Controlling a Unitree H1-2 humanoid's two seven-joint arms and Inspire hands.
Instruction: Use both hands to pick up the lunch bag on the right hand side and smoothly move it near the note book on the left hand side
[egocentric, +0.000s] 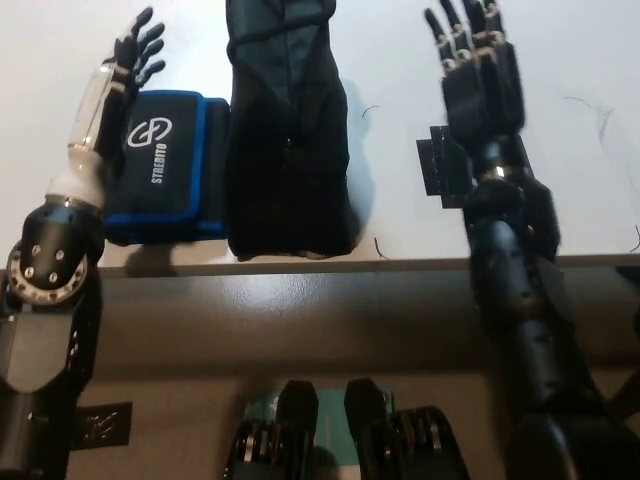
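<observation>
The black lunch bag (287, 140) stands on the white table (400, 210) near its front edge, its top reaching the picture's upper border. Right against its left side lies a blue-edged black notebook (160, 170) with white lettering. My left hand (135, 52) is open, fingers spread, above the notebook's far left corner and apart from the bag. My black right hand (477, 60) is open too, fingers spread, well to the right of the bag with bare table between them.
A patch of black tape (440, 165) sits on the table, partly hidden by my right wrist. The table's front edge (400, 262) runs across the middle of the picture. Thin pen marks show at the far right.
</observation>
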